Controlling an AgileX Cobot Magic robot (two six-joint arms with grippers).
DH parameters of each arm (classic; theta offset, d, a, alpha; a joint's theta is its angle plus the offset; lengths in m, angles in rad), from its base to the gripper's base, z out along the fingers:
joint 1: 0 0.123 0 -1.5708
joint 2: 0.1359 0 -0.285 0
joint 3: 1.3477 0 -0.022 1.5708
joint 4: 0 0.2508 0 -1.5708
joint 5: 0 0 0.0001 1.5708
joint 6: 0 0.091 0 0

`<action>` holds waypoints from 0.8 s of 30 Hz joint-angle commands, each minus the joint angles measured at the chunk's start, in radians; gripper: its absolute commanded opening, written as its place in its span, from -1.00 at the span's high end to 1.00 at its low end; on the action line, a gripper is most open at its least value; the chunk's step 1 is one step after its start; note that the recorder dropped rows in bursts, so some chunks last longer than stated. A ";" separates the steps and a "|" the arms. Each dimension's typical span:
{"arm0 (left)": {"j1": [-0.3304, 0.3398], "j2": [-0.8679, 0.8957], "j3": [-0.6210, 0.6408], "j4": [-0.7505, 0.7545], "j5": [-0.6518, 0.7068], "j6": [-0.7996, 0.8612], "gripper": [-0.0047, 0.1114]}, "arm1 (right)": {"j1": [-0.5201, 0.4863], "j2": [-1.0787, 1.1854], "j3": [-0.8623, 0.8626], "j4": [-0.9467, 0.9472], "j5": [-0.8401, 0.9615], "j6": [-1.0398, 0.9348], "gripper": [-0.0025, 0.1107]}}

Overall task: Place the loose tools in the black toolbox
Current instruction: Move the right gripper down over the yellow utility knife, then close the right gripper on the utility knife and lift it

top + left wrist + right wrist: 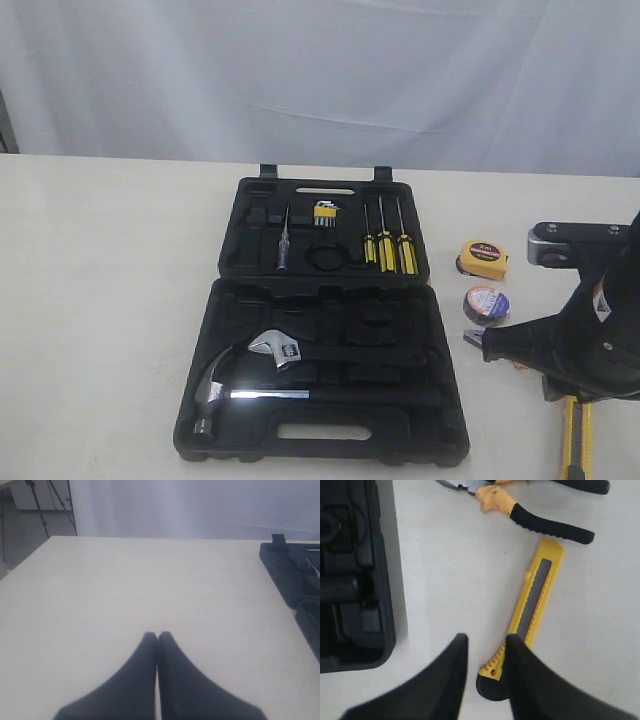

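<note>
Hammer [255, 394], wrench [281, 350], three screwdrivers [385, 249]

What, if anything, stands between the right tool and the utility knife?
Nothing visible does. The right tool is open right over the black end of the utility knife. The pliers lie apart past the knife's other end, and the black toolbox sits off to the side.

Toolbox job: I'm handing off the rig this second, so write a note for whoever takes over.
Left gripper: shut, empty, over bare table.
Right gripper: open, empty, hovering at the utility knife butt end.
Tape measure, tape roll, pliers and the knife all lie on the table beside the open toolbox, on the right arm's side.
Done: nothing stowed.
Left: all four.
</note>
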 commanded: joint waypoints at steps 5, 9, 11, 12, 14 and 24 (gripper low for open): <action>-0.003 -0.001 0.001 0.000 -0.011 -0.002 0.92 | 0.000 0.086 0.004 0.018 -0.024 0.063 -0.19; -0.003 -0.001 0.001 0.000 -0.011 -0.002 0.92 | 0.000 0.131 0.048 -0.049 -0.086 0.126 -0.04; -0.003 -0.001 0.001 0.000 -0.011 -0.002 0.92 | -0.011 0.155 0.067 -0.096 -0.102 0.175 -0.03; -0.003 -0.001 0.001 0.000 -0.011 -0.002 0.92 | -0.023 0.163 0.072 -0.096 -0.109 0.175 -0.03; -0.003 -0.001 0.001 0.000 -0.011 -0.002 0.92 | -0.064 0.171 0.092 -0.094 -0.135 0.174 -0.03; -0.003 -0.001 0.001 0.000 -0.011 -0.002 0.92 | -0.201 0.171 0.208 0.028 -0.383 0.057 -0.03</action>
